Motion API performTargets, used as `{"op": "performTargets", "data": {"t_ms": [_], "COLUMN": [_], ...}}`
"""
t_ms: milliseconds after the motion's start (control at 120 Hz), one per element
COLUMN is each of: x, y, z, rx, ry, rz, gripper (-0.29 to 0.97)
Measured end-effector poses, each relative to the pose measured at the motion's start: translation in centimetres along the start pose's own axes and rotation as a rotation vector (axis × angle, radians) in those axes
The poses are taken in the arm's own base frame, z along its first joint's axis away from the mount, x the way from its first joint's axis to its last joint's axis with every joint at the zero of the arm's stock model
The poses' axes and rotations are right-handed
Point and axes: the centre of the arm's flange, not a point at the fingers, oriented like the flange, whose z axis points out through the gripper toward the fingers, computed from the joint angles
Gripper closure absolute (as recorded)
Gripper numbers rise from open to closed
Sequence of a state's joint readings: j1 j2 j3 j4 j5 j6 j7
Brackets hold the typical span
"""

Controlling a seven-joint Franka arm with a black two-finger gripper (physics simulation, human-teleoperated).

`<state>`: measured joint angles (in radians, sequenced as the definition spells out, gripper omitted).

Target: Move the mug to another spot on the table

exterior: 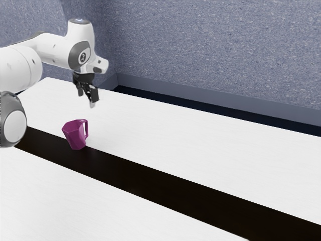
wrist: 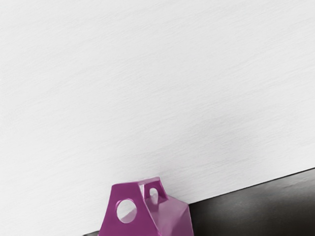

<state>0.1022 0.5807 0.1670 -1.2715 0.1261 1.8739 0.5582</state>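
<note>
Hanging above the tabletop [exterior: 210, 145], the black two-finger gripper [exterior: 87, 99] is slightly open and has hold of nothing; its fingers point down at bare white surface. One glossy white arm [exterior: 47, 50] with grey joint caps carries it in from the exterior view's left.

One mug [exterior: 76, 134] stands on the tabletop, below the gripper and a little toward the exterior view's left, apart from it. It is magenta, smooth and faintly shiny, built of flat angular facets instead of a round wall, wider at the rim than at the base. Its single handle faces the exterior view's right. In the wrist view the mug [wrist: 145, 211] shows the same hard-edged planes, and holes show through its handle.

The tabletop is matte white with a fine brushed grain. One broad black stripe [exterior: 165, 188] crosses it on a slant, splitting the white into two bands. The mug sits at the far edge of that stripe, where black meets white. Behind the tabletop rises a speckled blue-grey wall [exterior: 210, 45], rough like carpet.
</note>
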Motion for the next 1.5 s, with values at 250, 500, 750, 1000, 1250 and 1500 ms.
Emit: {"op": "performTargets", "data": {"t_ms": [250,500,750,1000,1250,1500], "x": [0.5,-1.3,-1.5,-1.2,-0.5,-0.5], "y": [-1.7,-3.4,-3.7,-3.6,-3.3,-3.3], "z": [3.9,7.1,10.3,12.6,14.8,15.2], "rx": [-0.003,-0.021,-0.079,-0.104,-0.109,-0.099], "ry": [-0.006,-0.046,-0.052,-0.06,-0.058,-0.062], "rz": [0.016,0.002,-0.013,-0.013,-0.01,-0.015], "gripper": [0.0,0.0,0.0,0.0,0.01,0.44]}}
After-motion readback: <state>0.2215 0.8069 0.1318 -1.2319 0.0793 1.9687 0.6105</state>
